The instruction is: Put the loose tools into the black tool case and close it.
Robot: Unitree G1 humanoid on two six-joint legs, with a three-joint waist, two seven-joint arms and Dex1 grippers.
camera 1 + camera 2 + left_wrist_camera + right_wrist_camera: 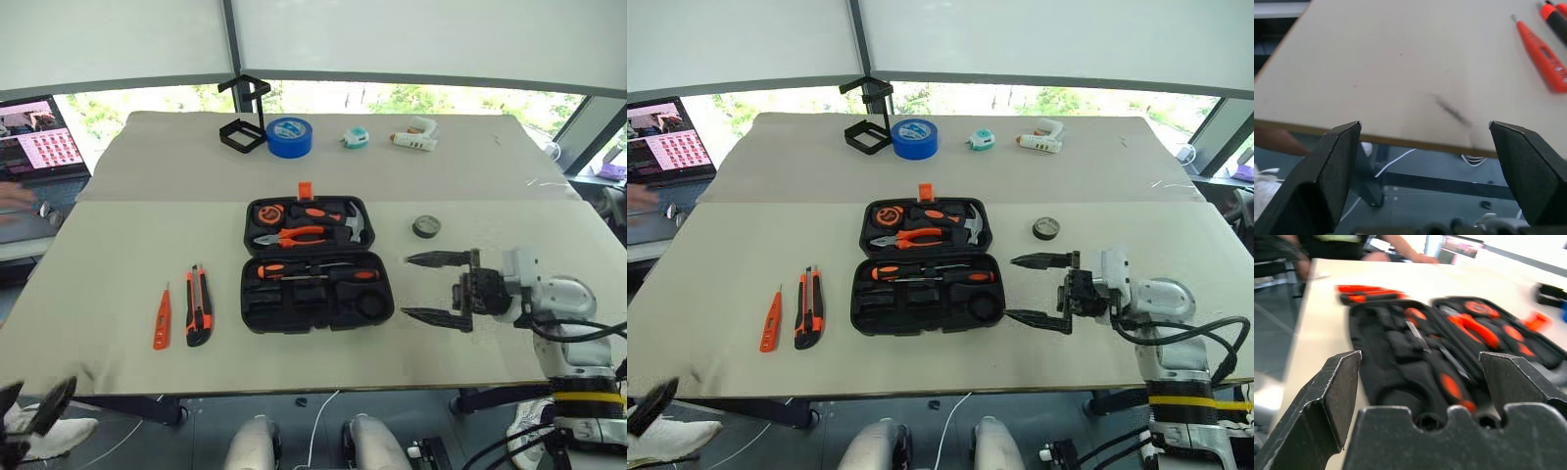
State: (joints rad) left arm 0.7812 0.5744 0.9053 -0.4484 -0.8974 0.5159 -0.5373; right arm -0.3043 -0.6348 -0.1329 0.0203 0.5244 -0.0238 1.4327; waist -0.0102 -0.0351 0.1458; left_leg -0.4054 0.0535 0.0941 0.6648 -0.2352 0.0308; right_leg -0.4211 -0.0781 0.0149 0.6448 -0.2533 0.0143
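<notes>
The black tool case (pixel 316 264) lies open in the middle of the table, with pliers, a hammer and a tape measure in its far half and two screwdrivers (pixel 318 272) in its near half. To its left, the utility knife (pixel 198 305) and the orange tester pen (pixel 162 318) lie loose on the table. My right gripper (pixel 427 287) hovers open just right of the case, its fingers pointing at it, and nothing is between them. My left gripper (pixel 1423 127) is open and empty off the table's near-left edge, facing the tester pen (pixel 1542 46).
Along the far edge stand a black wire-frame stand (pixel 245 122), a blue tape roll (pixel 289 137), a small teal tape measure (pixel 355 139) and a white glue gun (pixel 415 137). A dark tape roll (pixel 426 226) lies right of the case. A person's arm (pixel 1405 249) shows beyond the table's left side.
</notes>
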